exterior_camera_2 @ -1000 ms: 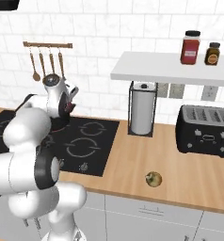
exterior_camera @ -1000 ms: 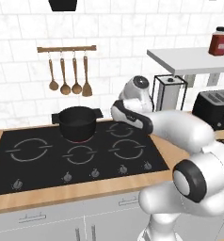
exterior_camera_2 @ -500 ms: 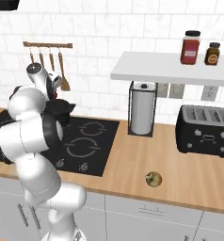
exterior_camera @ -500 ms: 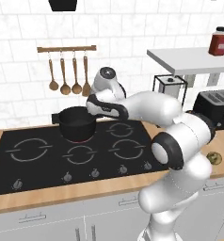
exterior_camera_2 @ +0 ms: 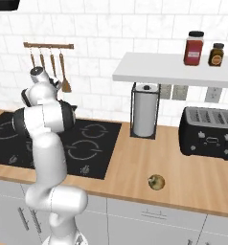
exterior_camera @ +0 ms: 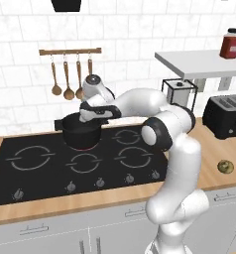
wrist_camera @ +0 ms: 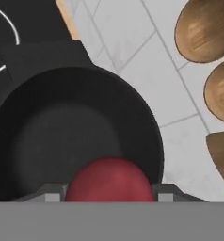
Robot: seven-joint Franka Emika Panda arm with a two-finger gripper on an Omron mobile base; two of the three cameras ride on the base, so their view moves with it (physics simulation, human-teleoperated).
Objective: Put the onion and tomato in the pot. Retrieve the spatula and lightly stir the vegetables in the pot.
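Over the back burner of the black glass hob (exterior_camera: 35, 173), the white arm's two-finger gripper (exterior_camera: 94, 113) hangs directly above the round black cooking pot (exterior_camera: 82, 133) with the short side handles, its fingers closed around the small round red tomato (wrist_camera: 109, 181). In the hand view the tomato sits between the two fingers, over the pot's dark inside (wrist_camera: 62, 141), which looks bare. The small yellowish-brown onion (exterior_camera_2: 156, 182) lies well apart on the wooden counter (exterior_camera_2: 183, 177), out in front of the black toaster (exterior_camera_2: 209, 133) and to the right of the hob. The step in hand appears to be the drop of the tomato, the first of the two vegetables. The next move calls for the fingers to part so that the tomato falls inside the rim, then a long swing right for the onion. Wooden spoons (exterior_camera: 60, 82) hang on the wall rail behind the pot.
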